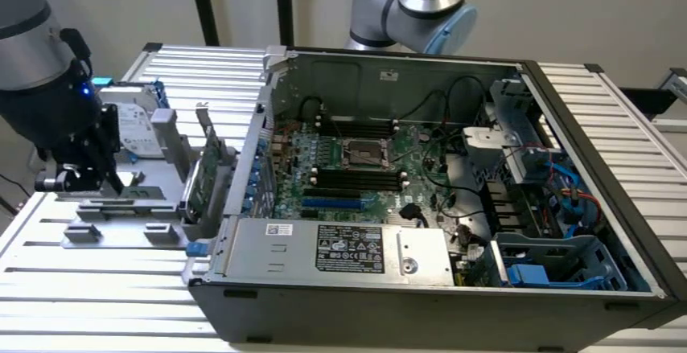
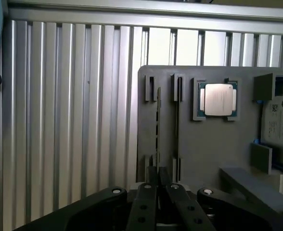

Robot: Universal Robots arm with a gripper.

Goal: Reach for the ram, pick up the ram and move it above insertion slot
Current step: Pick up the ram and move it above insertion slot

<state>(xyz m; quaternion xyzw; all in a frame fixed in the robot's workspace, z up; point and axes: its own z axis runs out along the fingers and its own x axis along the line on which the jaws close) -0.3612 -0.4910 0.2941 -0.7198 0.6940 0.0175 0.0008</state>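
One grey Universal Robots arm (image 1: 43, 88) reaches steeply down at nine o'clock in the exterior view, and its dark wrist hangs low over a flat grey plastic parts holder (image 1: 118, 232) on the ribbed aluminium table (image 1: 96, 289). In the wrist view the two black fingers (image 2: 146, 204) point straight along the ram (image 2: 157, 120), a long, thin green circuit-board stick that is held on edge above a pair of notched holder blocks. The fingers stand slightly parted, with a narrow gap between their tips that is filled by the stick. They hold it.

A square silver processor chip (image 2: 220, 99) lies in a recess of the same holder, just beside the ram. The open black computer case (image 1: 601, 168) lies from the middle of the exterior view out to three o'clock. Inside it the insertion slot (image 1: 355, 174), one of several parallel long black sockets, sits at six o'clock from the square CPU socket (image 1: 365, 153), well apart from the fingers.
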